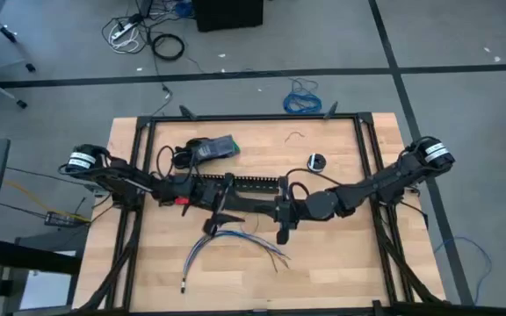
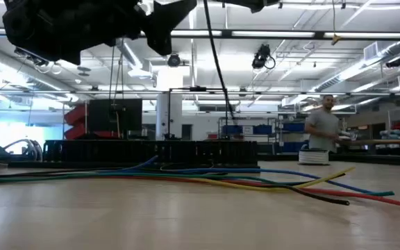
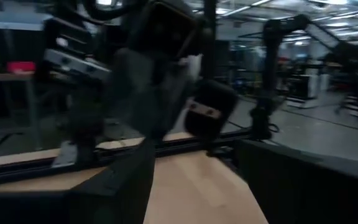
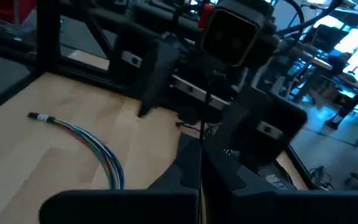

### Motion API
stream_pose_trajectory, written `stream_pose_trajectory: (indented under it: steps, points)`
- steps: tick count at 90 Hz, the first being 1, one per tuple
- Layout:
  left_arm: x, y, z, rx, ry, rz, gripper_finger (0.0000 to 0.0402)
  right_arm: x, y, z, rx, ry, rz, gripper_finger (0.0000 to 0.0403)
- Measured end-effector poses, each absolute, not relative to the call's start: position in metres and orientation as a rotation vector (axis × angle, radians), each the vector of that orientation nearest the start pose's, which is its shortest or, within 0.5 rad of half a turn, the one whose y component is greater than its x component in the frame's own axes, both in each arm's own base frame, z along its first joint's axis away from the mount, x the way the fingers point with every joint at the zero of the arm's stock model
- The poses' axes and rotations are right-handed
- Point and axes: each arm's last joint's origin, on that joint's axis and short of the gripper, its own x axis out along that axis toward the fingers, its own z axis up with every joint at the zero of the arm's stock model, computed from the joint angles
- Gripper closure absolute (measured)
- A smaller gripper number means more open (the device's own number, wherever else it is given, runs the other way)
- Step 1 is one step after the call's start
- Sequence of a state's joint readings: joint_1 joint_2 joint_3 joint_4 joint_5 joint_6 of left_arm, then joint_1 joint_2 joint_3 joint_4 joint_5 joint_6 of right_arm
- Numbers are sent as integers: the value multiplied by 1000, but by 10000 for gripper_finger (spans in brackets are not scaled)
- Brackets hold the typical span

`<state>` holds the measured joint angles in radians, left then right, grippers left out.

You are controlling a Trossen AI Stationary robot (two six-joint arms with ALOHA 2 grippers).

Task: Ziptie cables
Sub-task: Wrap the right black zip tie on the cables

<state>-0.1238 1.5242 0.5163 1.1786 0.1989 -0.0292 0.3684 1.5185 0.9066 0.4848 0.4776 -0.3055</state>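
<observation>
Both dark arms are reaching inward over the middle of the pale wooden bench (image 1: 323,263), hanging above the long black slotted channel (image 1: 235,186), probably so they can work a tie between them. In the right wrist view the right hand (image 4: 201,163) is pinching a very thin straight black plastic ziptie (image 4: 202,134), its fingers nearly closed on the strip, which is standing up toward the left arm opposite. The left hand (image 1: 222,215) is hanging above the middle of the bench; whether its fingers are parted I cannot tell. The loose bundle of thin blue, green, red, yellow and black cables (image 1: 231,244) is lying flat on the bench, nearer the front edge than the channel, its bare ends splaying toward the right. Judging by this, the tie is not yet looped around it. Open bench is lying around the bundle at the front; the black frame rails (image 1: 372,167) are hemming both sides, and the channel is crowding the far side.
</observation>
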Motion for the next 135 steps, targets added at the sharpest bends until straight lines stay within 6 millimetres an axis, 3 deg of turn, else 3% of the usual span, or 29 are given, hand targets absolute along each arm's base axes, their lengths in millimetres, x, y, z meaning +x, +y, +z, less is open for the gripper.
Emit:
stream_pose_trajectory:
  steps: [96,116,135]
  points:
    - [294,-38,224,75,-199,-232,185,323,90,262,-377,153,-93,403]
    - [295,-36,224,68,-195,-154,257,323,89,262,-376,151,-94,402]
    - [295,-36,222,97,-173,-148,379,323,89,262,-375,151,-100,402]
